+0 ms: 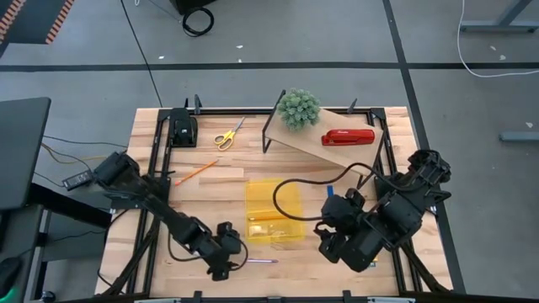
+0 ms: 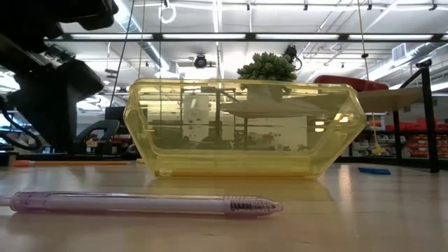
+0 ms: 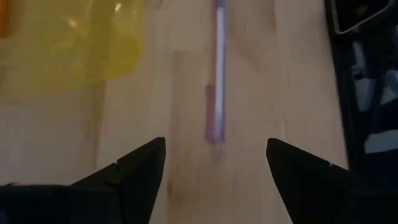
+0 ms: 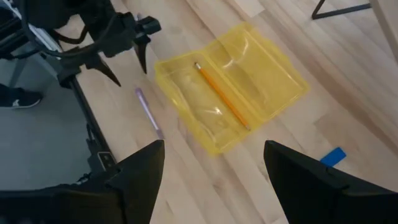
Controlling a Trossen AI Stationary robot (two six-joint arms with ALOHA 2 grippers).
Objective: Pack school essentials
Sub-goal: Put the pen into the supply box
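Observation:
A clear yellow box (image 1: 274,212) stands open at the table's middle with one orange pencil (image 4: 221,93) lying in it. A thin pink pen (image 1: 263,261) lies flat on the table near the near edge. My left gripper (image 3: 214,168) is open and low just left of the pen's end, with the pen (image 3: 217,74) running away ahead of the gap; it touches nothing. My right gripper (image 4: 214,174) hangs open above the table, right of the box. Yellow-handled scissors (image 1: 226,135), a second orange pencil (image 1: 195,172) and a blue eraser (image 1: 330,191) lie loose. Notepad is out of view.
At the far edge a wooden ramp shelf carries a round green plant (image 1: 299,108) and a red stapler (image 1: 347,137). A black device (image 1: 181,126) sits at the far left corner. Black frame rails run along both sides of the table. The table's near edge is close to the pen.

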